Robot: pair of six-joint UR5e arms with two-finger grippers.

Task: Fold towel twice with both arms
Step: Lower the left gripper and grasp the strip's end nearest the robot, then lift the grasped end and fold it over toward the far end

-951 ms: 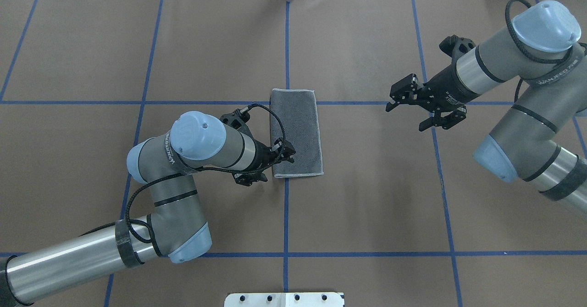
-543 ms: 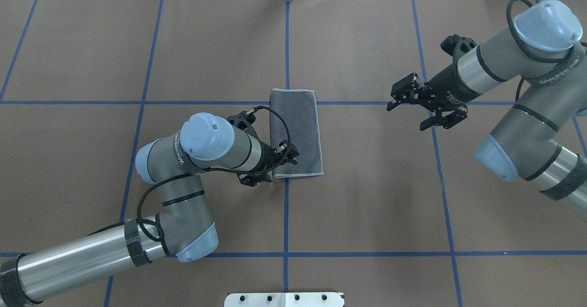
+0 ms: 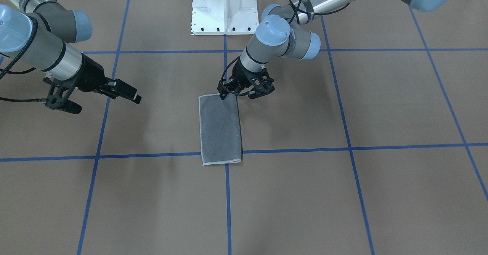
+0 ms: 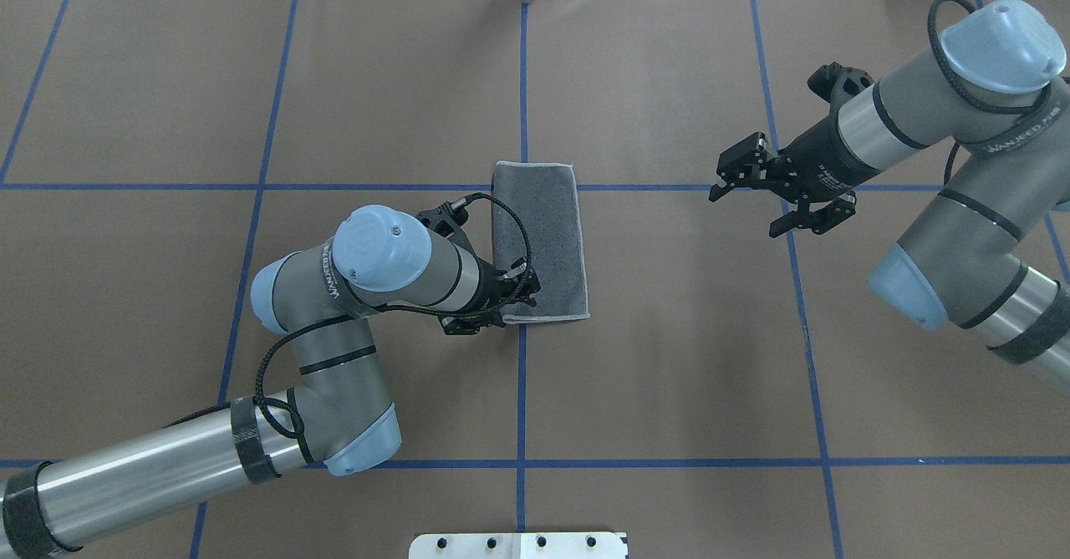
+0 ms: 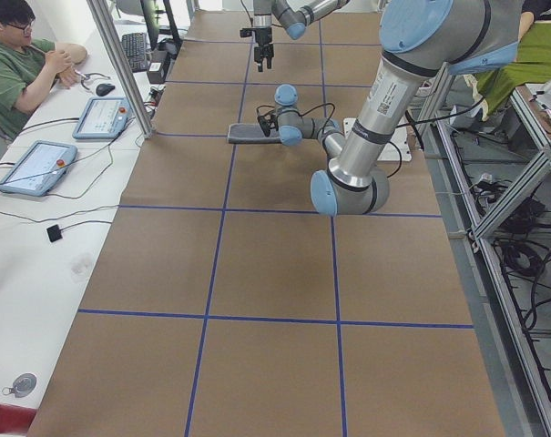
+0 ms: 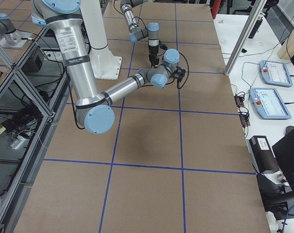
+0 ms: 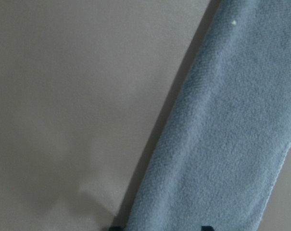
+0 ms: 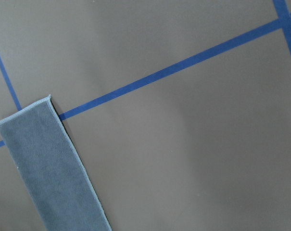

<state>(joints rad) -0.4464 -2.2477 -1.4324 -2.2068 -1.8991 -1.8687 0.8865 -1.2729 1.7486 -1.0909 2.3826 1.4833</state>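
Left jaws, parted, straddle a corner of the towel (image 4: 543,233); right jaws gape well apart.

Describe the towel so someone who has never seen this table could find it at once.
Start at the brown table crossed by blue tape lines and follow its centre line. Beside the left gripper lies the towel, a narrow dark grey rectangle with pale stitched edging, the only cloth there.

One towel (image 4: 539,241), two robot arms, a left arm (image 4: 322,367) and a right arm (image 4: 961,216), one white base (image 3: 225,7), one person (image 5: 11,77)
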